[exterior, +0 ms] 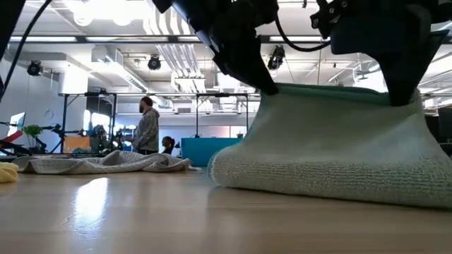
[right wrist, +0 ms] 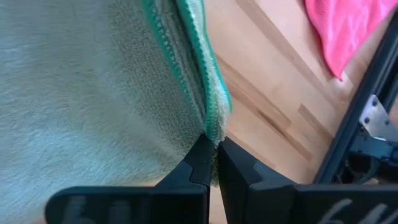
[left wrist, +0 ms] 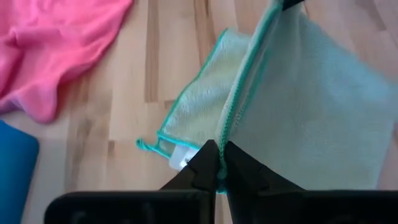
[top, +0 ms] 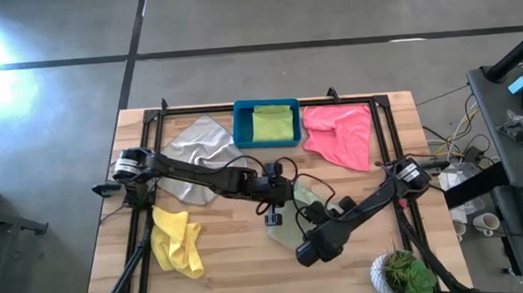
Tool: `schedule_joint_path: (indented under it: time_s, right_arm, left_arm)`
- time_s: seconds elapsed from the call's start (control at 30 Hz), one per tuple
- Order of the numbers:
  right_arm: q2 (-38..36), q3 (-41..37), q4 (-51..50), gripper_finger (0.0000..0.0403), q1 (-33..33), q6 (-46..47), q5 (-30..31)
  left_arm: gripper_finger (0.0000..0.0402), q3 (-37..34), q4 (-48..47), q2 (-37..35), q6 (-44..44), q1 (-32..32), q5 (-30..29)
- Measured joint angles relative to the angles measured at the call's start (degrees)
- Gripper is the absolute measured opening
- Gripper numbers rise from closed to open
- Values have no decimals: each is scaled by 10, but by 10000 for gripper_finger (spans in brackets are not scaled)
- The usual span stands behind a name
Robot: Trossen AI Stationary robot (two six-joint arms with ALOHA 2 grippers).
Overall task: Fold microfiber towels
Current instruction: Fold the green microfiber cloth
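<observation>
The pale sage green towel [top: 287, 234] lies doubled over near the table's middle, with its rounded fold [exterior: 233, 173] resting on the wood. My left gripper [left wrist: 217, 163] is shut on its raised hemmed edge, and it also shows in the high view [top: 273, 220]. My right gripper [right wrist: 213, 149] is shut on the same raised edge farther along, toward the near edge in the high view [top: 306, 251]. The grey towel [top: 198, 148], the pink towel [top: 341, 134] and the yellow towel [top: 178, 242] lie crumpled on the table. The lime towel [top: 273, 123] lies in the blue bin [top: 242, 129]. My left gripper pinches the towel's teal-stitched edge [left wrist: 227, 134] between its two fingers, coming from above and pointing down. The held layer rises off the table. A lower layer with a white label [left wrist: 180, 157] lies flat underneath. My right gripper pinches the teal-stitched edge [right wrist: 210, 124] between its two fingers, from above. Two hems lie together at the fingers. The cloth hangs below them [exterior: 339, 134] down to the fold on the table.
A potted plant [top: 404, 274] stands at the near right corner. Black frame rails [top: 384, 148] run along the table's sides. A person [exterior: 147, 127] stands in the room beyond the table. Bare wood [top: 241, 266] lies between the yellow towel and the sage towel.
</observation>
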Motion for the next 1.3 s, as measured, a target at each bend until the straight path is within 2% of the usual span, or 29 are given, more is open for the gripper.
schedule_joint_path:
  time_s: [0.27, 0.53, 0.7, 0.9, 1.3]
  right_arm:
    - [0, -20, -1, 8, -5, 3, -23]
    - [0, -34, 4, 8, -14, -10, 11]
    - [0, -35, 4, 8, -14, -16, 63]
    - [0, -53, 3, 9, -20, -35, 76]
    - [0, -62, 2, 80, -49, -39, 96]
  left_arm:
    - [24, -1, -6, 14, 3, 4, -5]
    - [25, -1, -2, 12, 3, 11, -4]
    - [25, -1, -3, -1, 3, 11, -2]
    - [25, 5, -31, -14, 3, 11, 0]
    - [25, 5, -49, -22, 4, 11, 2]
